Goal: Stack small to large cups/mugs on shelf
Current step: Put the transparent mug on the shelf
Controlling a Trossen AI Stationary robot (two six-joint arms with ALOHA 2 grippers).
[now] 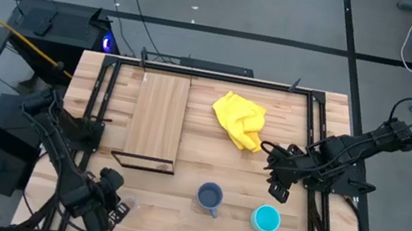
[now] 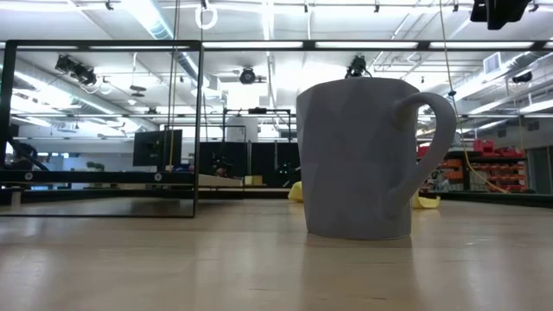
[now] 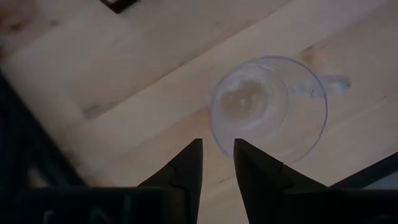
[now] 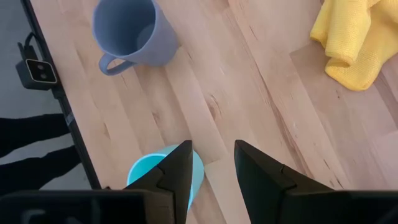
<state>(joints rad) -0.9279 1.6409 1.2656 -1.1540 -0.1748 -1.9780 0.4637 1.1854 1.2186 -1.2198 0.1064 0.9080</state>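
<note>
A tiny clear glass cup (image 1: 127, 202) stands on its base near the table's front left and also shows in the left wrist view (image 3: 267, 109). My left gripper (image 1: 110, 206) (image 3: 217, 146) hovers beside it, fingers a narrow gap apart and empty. A dark blue-grey mug (image 1: 210, 197) (image 2: 363, 155) (image 4: 127, 34) stands upright at front centre. A cyan mug (image 1: 266, 220) (image 4: 163, 177) stands to its right. My right gripper (image 1: 278, 188) (image 4: 212, 149) is just behind the cyan mug, slightly open and empty. The shelf board (image 1: 157, 115) lies at the back left, its black frame (image 1: 144, 162) at the near end.
A crumpled yellow cloth (image 1: 241, 120) (image 4: 354, 37) lies at the back centre, right of the shelf board. Black rails (image 1: 100, 88) run along the table's left and right sides. Bare wood (image 1: 169, 228) lies along the front edge between the glass cup and the dark mug.
</note>
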